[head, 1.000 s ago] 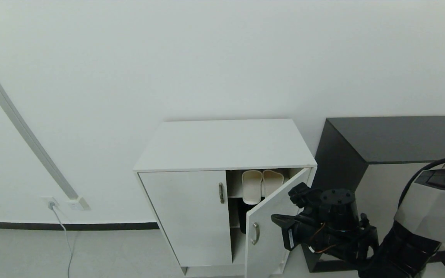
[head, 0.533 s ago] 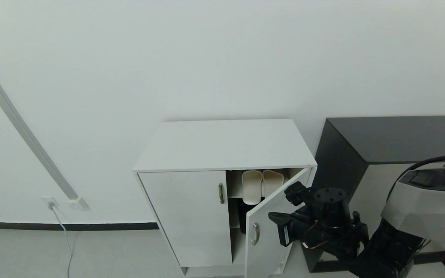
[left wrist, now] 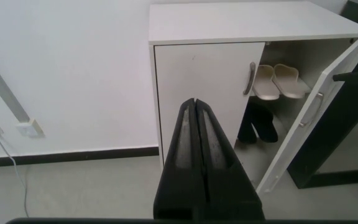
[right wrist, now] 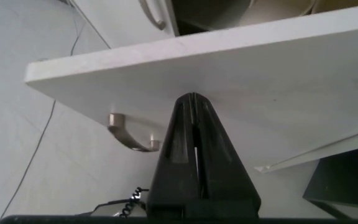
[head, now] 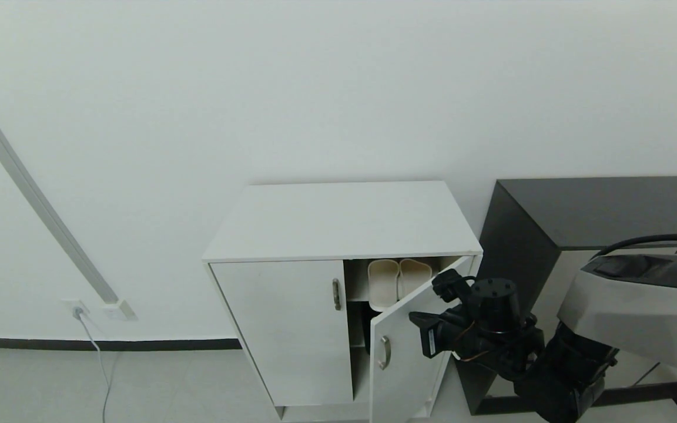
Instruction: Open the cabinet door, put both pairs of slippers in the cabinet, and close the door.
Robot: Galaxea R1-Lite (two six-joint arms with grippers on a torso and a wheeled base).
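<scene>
Standing against the white wall, the white cabinet has two doors. The left door is closed flat, with a slim metal handle near its inner edge. The right door hangs partly open from the cabinet's right edge and carries a matching handle. In the gap, a cream pair of slippers lies side by side on the upper shelf in the right half. A dark pair sits on the shelf below it. The right gripper is clenched with nothing in it, its tips at the open door's outer face near the handle; whether they touch cannot be told. The left gripper is likewise clenched and empty, held well back in front of the closed door. A dark table stands just beside the cabinet's right side. The floor is pale, with a dark skirting strip, a wall socket with a grey cable hanging from it, and a slanted grey conduit.
</scene>
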